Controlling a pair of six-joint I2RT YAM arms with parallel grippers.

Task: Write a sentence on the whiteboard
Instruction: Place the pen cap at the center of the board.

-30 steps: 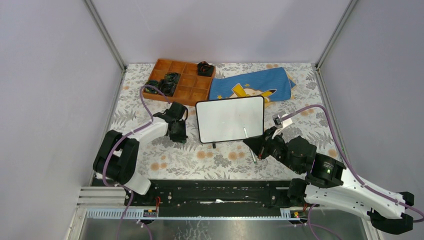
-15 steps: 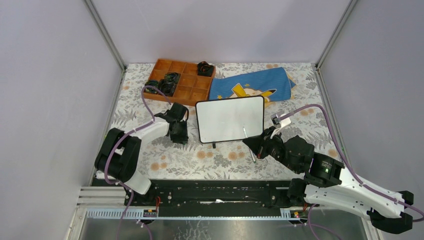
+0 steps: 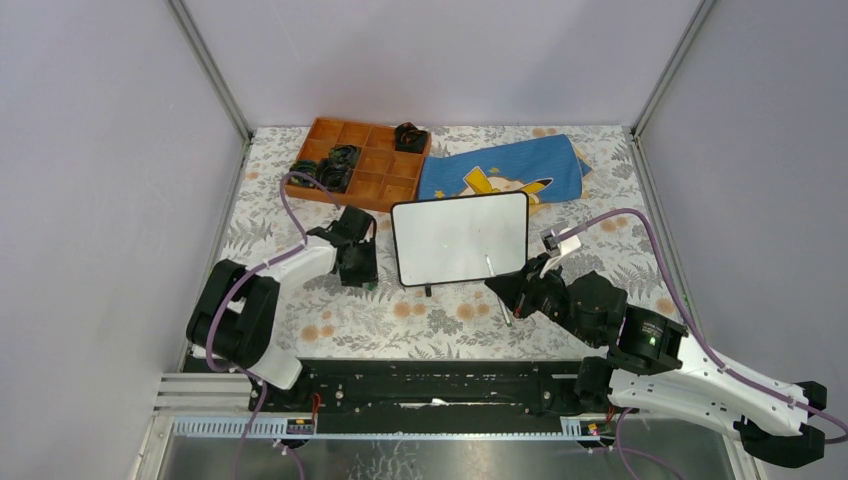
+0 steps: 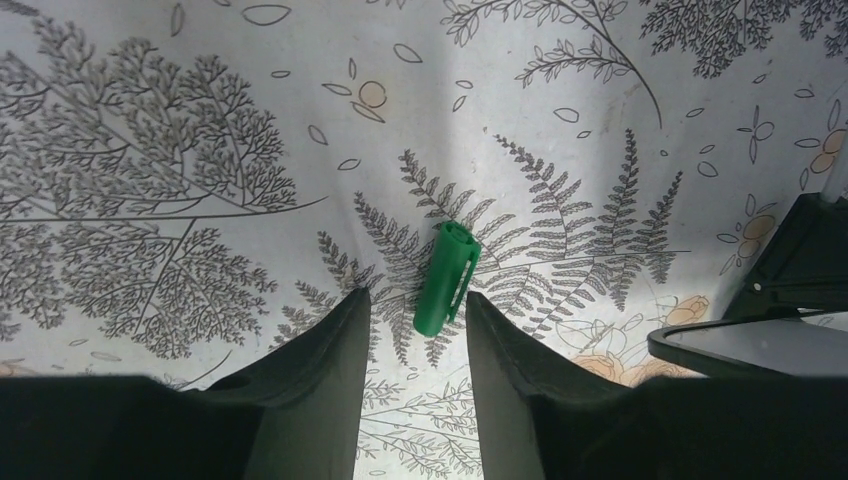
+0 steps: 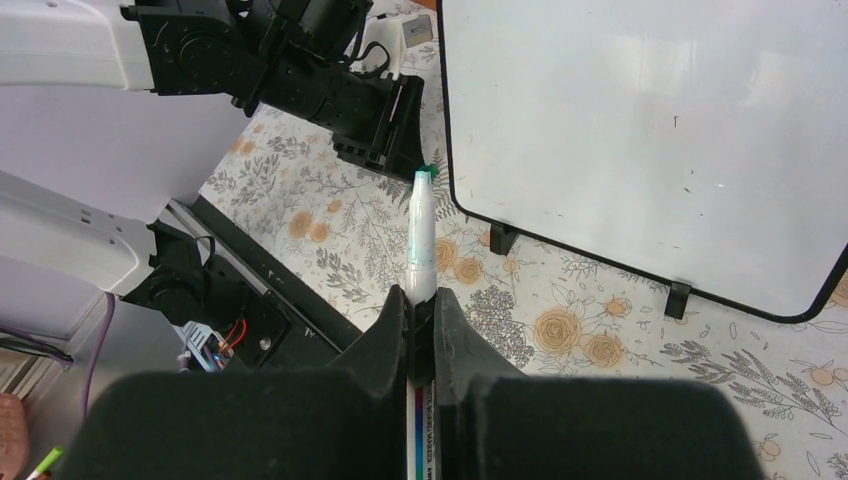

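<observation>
Whiteboard (image 3: 460,240): plain white face, thin blk rounded frame, 2 blk feet.
R gripper (image 5: 420,300): pinching green-tip marker (image 5: 421,225).
L gripper (image 4: 416,296): spread, green cap (image 4: 445,277) btwn fingers.

Whiteboard (image 3: 460,240) centre of table (image 3: 400,320); tray (image 3: 362,163) behind-L, cloth (image 3: 505,170) behind-R; cap (image 4: 446,278) lying L of board, marker (image 5: 420,230) front-R.

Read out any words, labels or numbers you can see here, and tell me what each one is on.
No text here can be read.
The whiteboard is blank apart from a few tiny specks.
The marker has coloured print on its barrel, too blurred to read.
The cloth shows a yellow cartoon picture, with no legible letters.
</observation>
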